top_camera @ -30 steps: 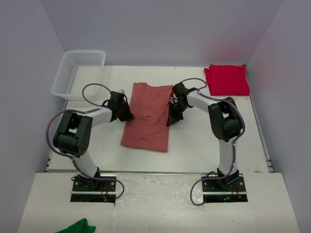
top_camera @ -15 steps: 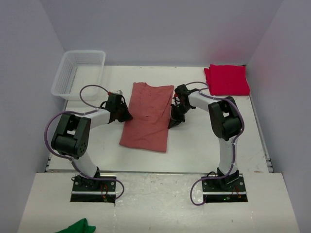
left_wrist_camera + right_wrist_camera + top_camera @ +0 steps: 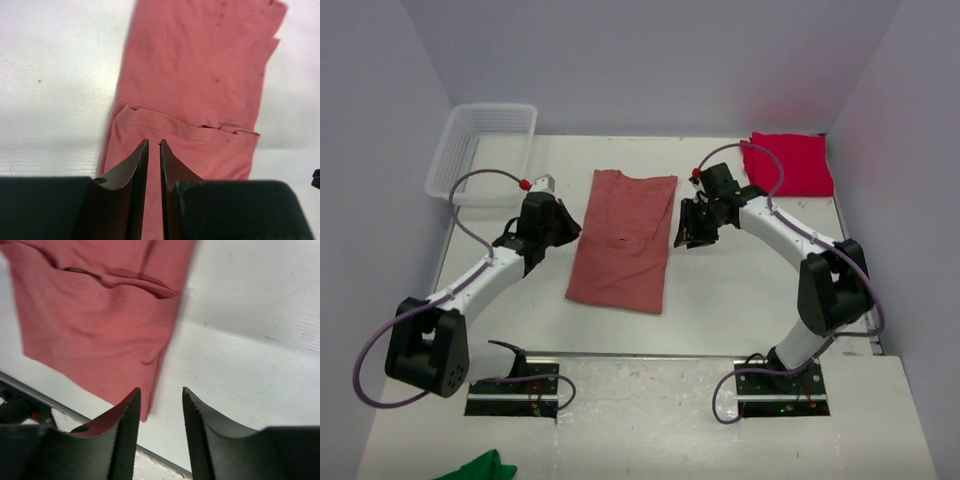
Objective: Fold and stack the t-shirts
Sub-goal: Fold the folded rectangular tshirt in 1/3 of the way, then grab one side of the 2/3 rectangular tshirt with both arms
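Observation:
The salmon-red t-shirt [image 3: 620, 240] lies flat in the middle of the table, folded into a long narrow strip. In the left wrist view the same t-shirt [image 3: 200, 75] shows a folded-over band below its middle. My left gripper [image 3: 568, 228] hovers just off its left edge, and its fingertips [image 3: 154, 143] stand a narrow slit apart with nothing between them. My right gripper [image 3: 686, 228] hangs off the right edge, open [image 3: 161, 391] and empty, beside the cloth [image 3: 100, 325]. The crimson t-shirt [image 3: 787, 165] sits folded at the back right.
A white mesh basket [image 3: 480, 150] stands at the back left corner. A small green cloth [image 3: 480, 467] lies on the near ledge below the left arm's base. White walls close in the table on three sides.
Both grippers have let go of the salmon shirt's side edges, opened, and drawn up and outward. Both arms have stretched out from their hunched poses. The shirt lies still.

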`<state>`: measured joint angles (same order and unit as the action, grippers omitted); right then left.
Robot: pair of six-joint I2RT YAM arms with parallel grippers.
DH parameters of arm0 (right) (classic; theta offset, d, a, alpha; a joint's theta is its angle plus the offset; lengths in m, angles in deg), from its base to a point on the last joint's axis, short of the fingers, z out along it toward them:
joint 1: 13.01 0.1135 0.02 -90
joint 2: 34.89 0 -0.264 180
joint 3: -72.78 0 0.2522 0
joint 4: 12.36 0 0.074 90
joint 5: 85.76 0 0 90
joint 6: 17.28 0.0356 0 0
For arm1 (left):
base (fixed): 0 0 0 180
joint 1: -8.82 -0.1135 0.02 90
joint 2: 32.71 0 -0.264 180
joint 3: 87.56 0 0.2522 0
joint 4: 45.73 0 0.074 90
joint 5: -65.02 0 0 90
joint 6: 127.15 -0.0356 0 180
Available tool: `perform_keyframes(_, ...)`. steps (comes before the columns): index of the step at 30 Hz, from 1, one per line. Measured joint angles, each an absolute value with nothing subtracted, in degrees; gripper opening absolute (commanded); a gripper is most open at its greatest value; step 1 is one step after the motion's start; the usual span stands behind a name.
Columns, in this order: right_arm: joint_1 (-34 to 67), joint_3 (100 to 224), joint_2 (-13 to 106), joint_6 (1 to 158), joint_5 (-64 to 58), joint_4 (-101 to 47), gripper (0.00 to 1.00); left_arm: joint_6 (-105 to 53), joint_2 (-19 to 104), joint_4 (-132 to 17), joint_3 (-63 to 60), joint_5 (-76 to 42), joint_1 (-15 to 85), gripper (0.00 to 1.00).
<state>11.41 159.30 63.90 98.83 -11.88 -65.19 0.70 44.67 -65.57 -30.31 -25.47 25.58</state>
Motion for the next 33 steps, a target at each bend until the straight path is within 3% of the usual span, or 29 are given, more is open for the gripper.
perform_keyframes(3,12.7,156.0,57.2,98.8,-13.8,-62.0,0.42,0.7,38.1,-67.3,-30.3,-27.9,27.0,0.2)
perform_keyframes(5,14.8,153.0,54.1,99.3,-16.0,-60.3,0.0,0.7,35.5,-68.9,-30.3,-29.0,27.6,0.13)
perform_keyframes(7,17.3,150.1,52.9,100.7,-18.6,-58.1,0.0,1.0,34.1,-70.6,-30.6,-30.0,27.7,0.0)
perform_keyframes(23,24.0,143.2,66.3,108.1,-32.4,-41.2,0.0,3.4,31.7,-78.8,-40.0,-31.4,27.7,0.0)
perform_keyframes(24,24.2,142.5,66.3,108.3,-32.3,-40.7,0.02,3.4,31.2,-78.8,-40.3,-30.9,27.7,0.0)
perform_keyframes(25,24.4,141.9,66.3,108.3,-32.1,-40.3,0.21,3.4,30.8,-78.8,-40.6,-30.3,27.7,0.0)
perform_keyframes(27,25.3,140.1,66.0,108.4,-30.9,-40.3,0.39,3.4,30.3,-79.1,-40.8,-29.5,27.8,0.04)
perform_keyframes(29,26.5,137.7,64.2,108.5,-28.6,-40.4,0.48,3.4,30.0,-79.5,-40.8,-29.2,27.9,0.07)
perform_keyframes(33,27.9,132.6,57.4,109.1,-26.3,-40.1,0.52,3.8,29.2,-81.0,-41.1,-29.5,28.0,0.09)
